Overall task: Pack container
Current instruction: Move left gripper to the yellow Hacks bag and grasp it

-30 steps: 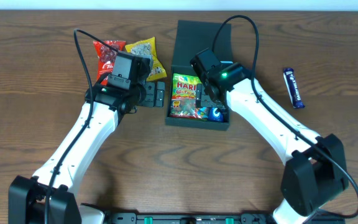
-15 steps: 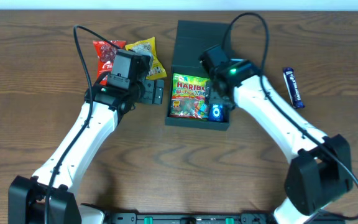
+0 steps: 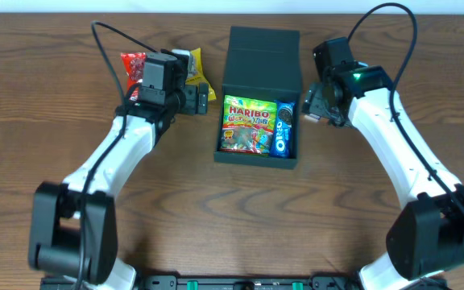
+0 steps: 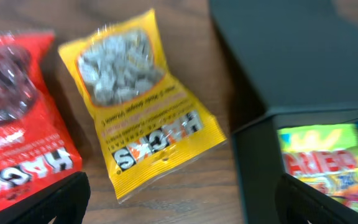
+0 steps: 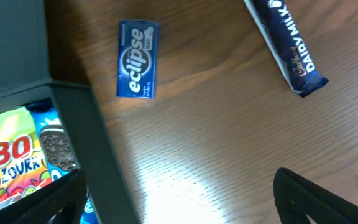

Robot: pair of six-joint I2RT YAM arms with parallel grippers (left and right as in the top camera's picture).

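Observation:
The dark teal container stands open mid-table, its lid folded back. Inside lie a Haribo packet and a blue Oreo packet. My right gripper is open and empty just right of the box; in the right wrist view its left finger is over the box wall. My left gripper is open and empty, just left of the box by a yellow snack packet. A red packet lies left of it.
A blue Eclipse pack and a Cadbury Dairy Milk bar lie on the wood right of the box. The yellow packet and the red packet lie at the back left. The container side fills the left wrist view's right.
My right gripper has come out of the box and moved right, leaving the Oreo packet inside. My left gripper has moved back toward the yellow packet.

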